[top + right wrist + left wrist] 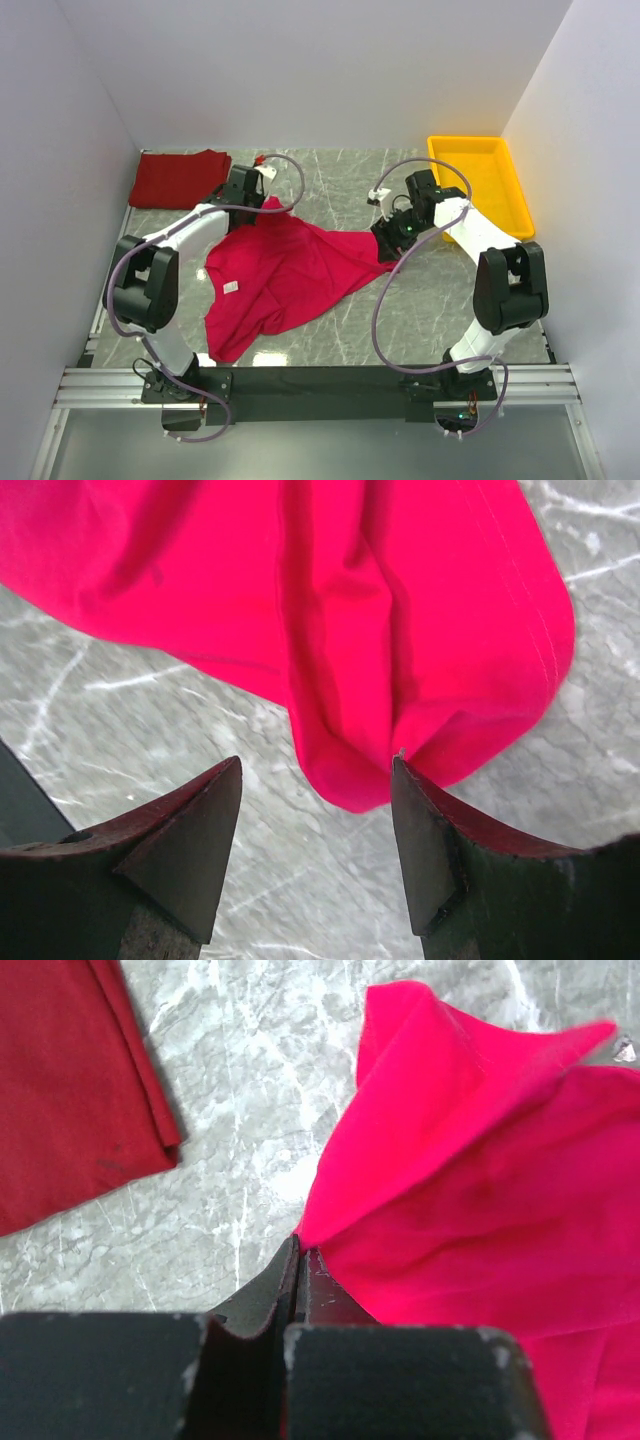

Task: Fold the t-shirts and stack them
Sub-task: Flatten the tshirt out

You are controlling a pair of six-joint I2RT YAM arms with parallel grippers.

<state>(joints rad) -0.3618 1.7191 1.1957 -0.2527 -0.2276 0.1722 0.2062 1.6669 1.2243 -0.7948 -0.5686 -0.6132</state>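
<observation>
The bright crimson t-shirt lies spread and rumpled on the marble table, its small white label facing up. My left gripper is shut on the shirt's far left corner; in the left wrist view the gripper pinches the cloth at its tips. My right gripper is open at the shirt's right tip; in the right wrist view the gripper has its jaws wide apart, the cloth tip lying on the table beyond them. The darker red t-shirt lies folded at the far left, also in the left wrist view.
A yellow plastic tray stands at the far right by the right wall. White walls close in the table on the left, back and right. The arm bases sit on a black rail at the near edge.
</observation>
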